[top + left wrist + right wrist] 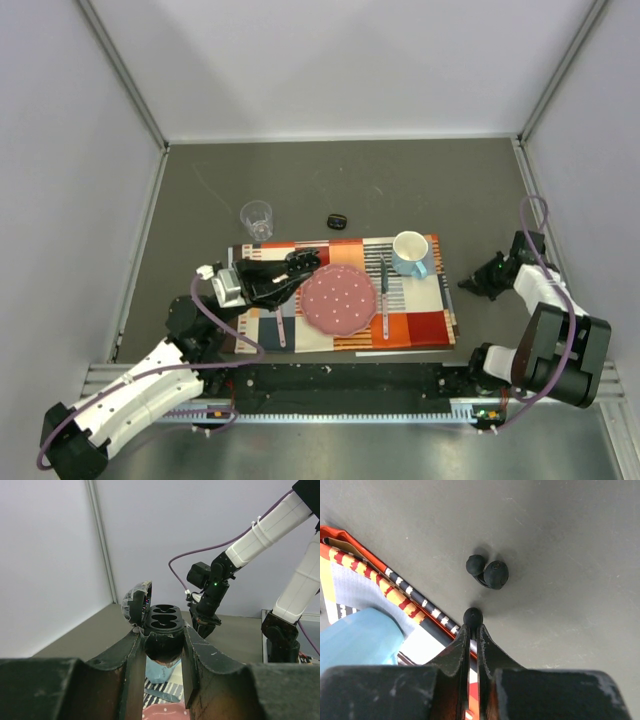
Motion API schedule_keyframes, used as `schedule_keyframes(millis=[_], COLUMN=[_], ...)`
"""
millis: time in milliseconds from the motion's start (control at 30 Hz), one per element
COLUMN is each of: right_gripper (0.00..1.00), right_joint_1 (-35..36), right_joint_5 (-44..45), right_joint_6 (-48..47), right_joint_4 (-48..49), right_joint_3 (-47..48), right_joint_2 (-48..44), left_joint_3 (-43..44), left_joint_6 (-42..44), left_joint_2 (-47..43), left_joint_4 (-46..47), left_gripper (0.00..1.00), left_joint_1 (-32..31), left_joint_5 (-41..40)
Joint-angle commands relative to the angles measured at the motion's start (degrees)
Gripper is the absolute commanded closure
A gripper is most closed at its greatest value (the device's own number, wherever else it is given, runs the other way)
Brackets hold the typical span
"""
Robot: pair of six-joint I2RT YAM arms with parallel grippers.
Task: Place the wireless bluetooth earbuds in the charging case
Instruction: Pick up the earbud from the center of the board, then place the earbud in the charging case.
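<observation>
**Left gripper** (162, 641) – fingers pressed against both sides of the charging case (162, 622), which is held above the table. In the overhead view it hangs over the striped placemat (420, 325), at 9 o'clock from the pink plate (340, 298).

**Charging case** – open, with the lid (136, 602) standing up at 10 o'clock from the body. The dark oval sockets face up, and nothing can be seen in them.

**Right gripper** (472, 630) – fingertips drawn almost together, pinching the first earbud (473, 616) at their very end, low over the bare grey table (570, 540). Overhead, this gripper sits off the placemat's right edge, at 3 o'clock from the blue mug (410, 252).

**Second earbud** (490, 573) – lying loose on the table at 12 o'clock from the first earbud, near it but not touching.

**Other items**
- Clear glass (257, 218), at 10 o'clock from the plate and off the placemat.
- One utensil (383, 290) just right of the plate.
- Another utensil (281, 325) at the plate's 8 o'clock.
- Small dark object (337, 220) on the table at 12 o'clock from the plate – too small to identify.
</observation>
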Motion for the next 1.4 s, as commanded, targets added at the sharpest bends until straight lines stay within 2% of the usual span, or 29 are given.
schedule_keyframes(millis=[0, 167, 367, 400, 500, 633, 833, 867, 933, 967, 1067, 1367], right_gripper=[1.00, 1.00, 1.00, 1.00, 1.00, 1.00, 1.00, 1.00, 1.00, 1.00, 1.00, 1.00], right_joint_1=[0.3, 0.6, 3.8, 6.0, 10.7, 22.5, 34.5, 38.7, 43.0, 47.9, 55.9, 69.9], right_joint_5=[3.0, -1.6, -13.9, -17.7, -21.6, -24.7, -22.2, -21.4, -17.4, -16.0, -9.5, -4.7], right_joint_6=[-3.1, -6.6, -13.4, -15.5, -19.5, -25.0, -36.4, -40.0, -42.9, -45.6, -48.8, -54.9], right_joint_4=[0.5, -2.5, -11.5, -12.5, -16.7, -21.4, -28.7, -29.9, -34.0, -35.3, -39.0, -44.8], right_joint_3=[3.0, 7.3, 25.0, 27.6, 37.3, 47.9, 59.6, 62.5, 65.0, 67.6, 71.3, 74.2], right_joint_2=[-0.7, -3.8, -6.1, -6.0, -5.0, -2.5, -1.9, -1.7, -1.0, -0.5, 0.9, 2.4], left_joint_3=[1.6, 1.8, 2.8, 3.2, 3.9, 4.8, 5.8, 6.2, 6.9, 7.7, 8.6, 12.4], left_joint_6=[0.0, 0.2, 2.6, 3.1, 3.9, 3.0, 3.4, 3.3, 3.3, 3.0, 3.0, 4.7], left_joint_2=[0.1, 0.0, -0.1, -0.1, -0.1, -0.2, 0.7, 1.0, 2.1, 2.6, 4.1, 7.7], left_joint_4=[1.8, 1.7, -1.3, -1.6, -3.4, -5.3, -7.9, -8.0, -9.1, -9.2, -9.5, -15.0], left_gripper=[1.00, 1.00, 1.00, 1.00, 1.00, 1.00, 1.00, 1.00, 1.00, 1.00, 1.00, 1.00], left_joint_1=[-0.2, -0.2, -0.2, -0.2, -0.1, -0.1, -0.1, -0.1, -0.1, -0.1, 0.1, 0.5], left_joint_5=[-0.1, 0.4, 3.8, 4.6, 6.3, 6.6, 8.1, 8.5, 10.6, 11.5, 14.0, 19.9])
